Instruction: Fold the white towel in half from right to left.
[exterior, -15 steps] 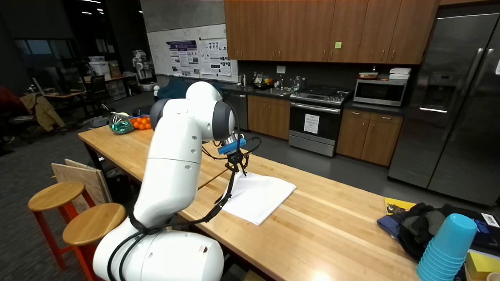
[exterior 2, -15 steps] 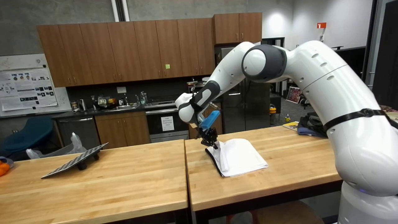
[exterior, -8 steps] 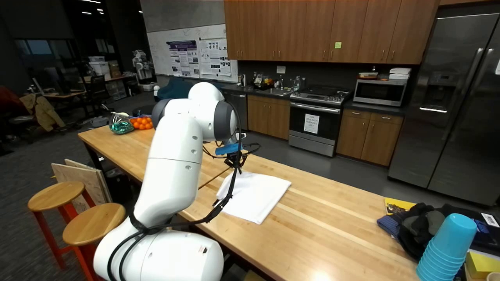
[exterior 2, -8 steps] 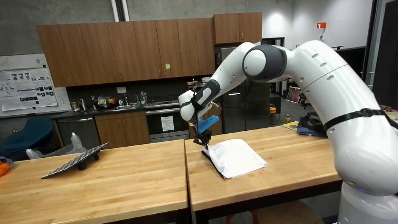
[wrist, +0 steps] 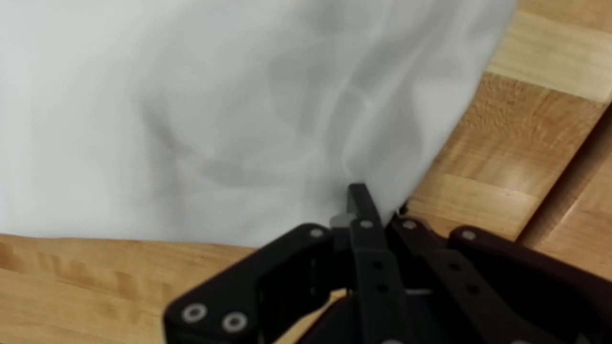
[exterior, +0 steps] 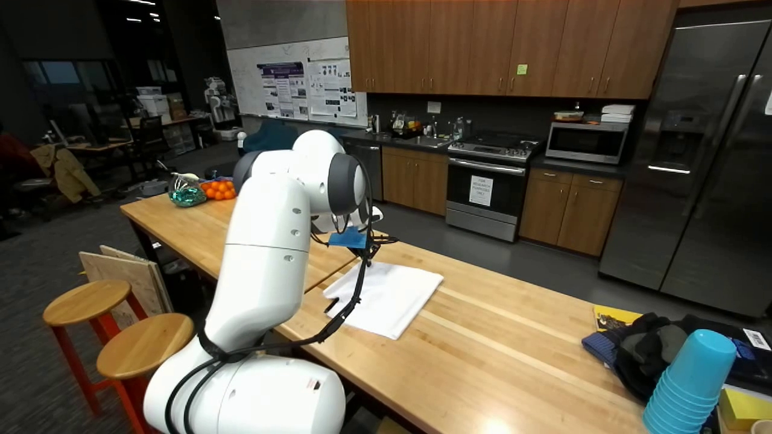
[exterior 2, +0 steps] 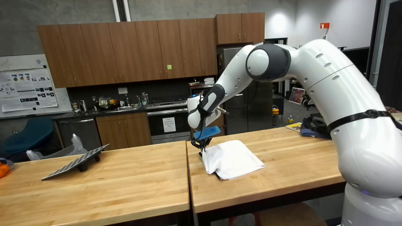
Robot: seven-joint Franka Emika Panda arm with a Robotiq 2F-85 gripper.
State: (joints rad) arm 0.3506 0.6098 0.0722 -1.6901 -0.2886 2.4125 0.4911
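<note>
The white towel [exterior: 389, 301] lies folded over on the wooden table; it also shows in an exterior view [exterior 2: 234, 160] and in the wrist view [wrist: 191, 119]. My gripper [exterior 2: 203, 148] is at the towel's far corner near the table seam, low over the table; it also shows in an exterior view [exterior: 369, 260]. In the wrist view my gripper [wrist: 377, 210] is shut on that corner. One finger lies over the cloth; the other fingertip is hidden behind it. The cloth has creases running out from the fingers, and the held edge is slightly raised.
A dark strip [exterior 2: 217, 175] shows under the towel's edge; its end also shows in an exterior view [exterior: 332, 304]. A table seam [exterior 2: 188, 175] runs beside the towel. A tilted dark panel [exterior 2: 77, 161] stands on the adjoining table. Blue cups [exterior: 687, 386] and dark clothes [exterior: 657, 343] lie at the far end.
My gripper has moved left and lower in one exterior view, toward the table seam, with the towel corner. The towel has shifted the same way and now covers most of the dark strip.
</note>
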